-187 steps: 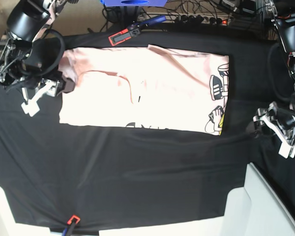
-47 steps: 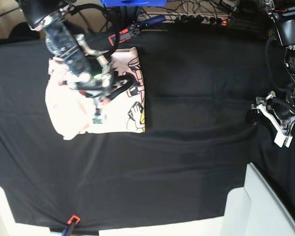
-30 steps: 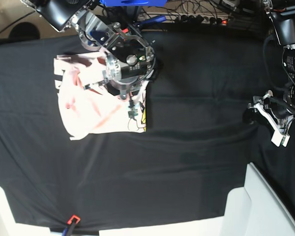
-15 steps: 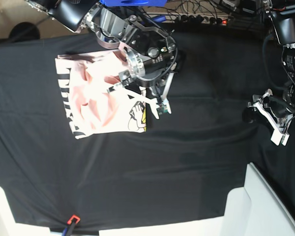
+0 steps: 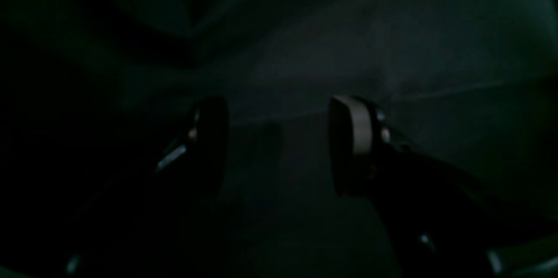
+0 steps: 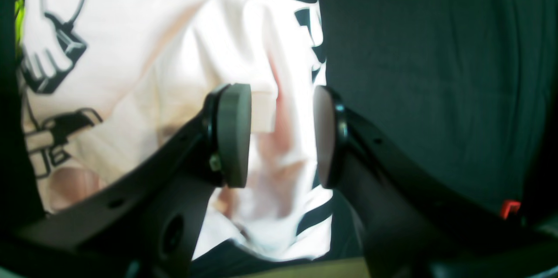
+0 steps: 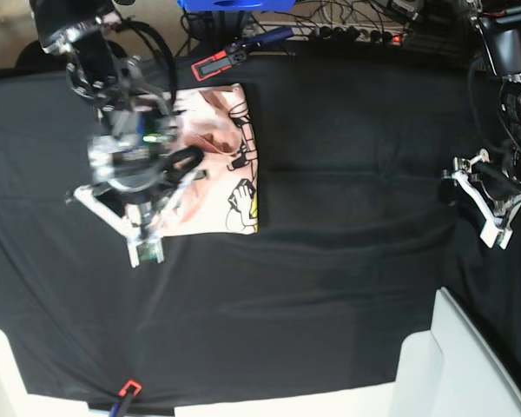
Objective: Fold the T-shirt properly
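The pale pink T-shirt (image 7: 210, 208) lies folded into a compact rectangle at the back left of the black table cloth (image 7: 347, 269), with cartoon graphics along its right edge. My right gripper (image 7: 167, 169) hangs above it and partly hides it. In the right wrist view the right gripper (image 6: 279, 136) is open, with the T-shirt (image 6: 144, 51) and its black lettering below and nothing between the pads. My left gripper (image 7: 469, 187) hovers far right, away from the shirt. The dark left wrist view shows this gripper (image 5: 283, 143) open over bare cloth.
A red and black clamp (image 7: 215, 62) lies just behind the shirt. Cables and a power strip (image 7: 356, 33) run along the back edge. White box walls (image 7: 469, 365) rise at the front right, and a small orange clip (image 7: 128, 388) sits at the front edge.
My right gripper has partly closed but holds nothing. Its arm swung from the shirt's right edge back over its left half. The left arm barely moved.
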Robot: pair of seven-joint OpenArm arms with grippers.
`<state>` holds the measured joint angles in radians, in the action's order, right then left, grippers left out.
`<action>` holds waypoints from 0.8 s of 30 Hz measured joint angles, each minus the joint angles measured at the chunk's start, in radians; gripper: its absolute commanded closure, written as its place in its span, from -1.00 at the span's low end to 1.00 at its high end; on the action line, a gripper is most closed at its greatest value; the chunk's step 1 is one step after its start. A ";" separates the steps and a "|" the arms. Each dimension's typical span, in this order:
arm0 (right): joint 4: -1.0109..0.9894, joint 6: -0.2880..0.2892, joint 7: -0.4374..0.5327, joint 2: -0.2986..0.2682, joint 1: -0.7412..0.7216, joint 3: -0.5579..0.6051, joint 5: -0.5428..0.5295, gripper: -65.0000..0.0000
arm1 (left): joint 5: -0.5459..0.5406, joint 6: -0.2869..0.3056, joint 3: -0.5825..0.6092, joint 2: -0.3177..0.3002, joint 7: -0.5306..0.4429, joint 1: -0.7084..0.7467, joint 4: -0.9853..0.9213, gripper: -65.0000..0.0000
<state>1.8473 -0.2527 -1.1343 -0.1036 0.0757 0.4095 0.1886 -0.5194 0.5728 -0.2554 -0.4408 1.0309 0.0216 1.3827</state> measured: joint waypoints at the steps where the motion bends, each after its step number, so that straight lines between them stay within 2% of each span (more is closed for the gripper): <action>1: 0.012 0.031 0.015 0.005 0.003 -0.030 -0.006 0.29 | 0.022 0.000 0.000 0.004 -0.013 0.000 0.000 -0.10; 2: 0.014 0.069 0.021 0.005 0.002 -0.042 -0.010 0.29 | 0.031 0.000 0.000 0.008 -0.016 0.000 0.000 -0.10; 3: 0.014 0.076 0.021 0.002 0.003 -0.043 -0.018 0.29 | 0.040 0.002 0.000 0.015 -0.019 -0.001 0.000 -0.10; 11: 0.013 0.077 0.017 0.060 0.013 -0.021 -0.025 0.29 | 0.045 0.002 0.000 0.022 -0.023 -0.002 0.000 -0.10; 21: -0.059 0.077 0.019 0.061 0.016 -0.024 -0.026 0.29 | 0.044 0.003 0.000 0.023 -0.024 -0.002 0.000 -0.10; 24: -0.065 0.077 0.056 0.060 0.016 -0.024 -0.026 0.29 | 0.044 0.003 0.000 0.023 -0.023 -0.002 0.000 -0.10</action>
<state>1.7821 -0.1753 -1.0786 -0.0437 0.0917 0.3855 0.1631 -0.4751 0.5755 -0.2550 -0.4183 1.0077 0.0196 1.3830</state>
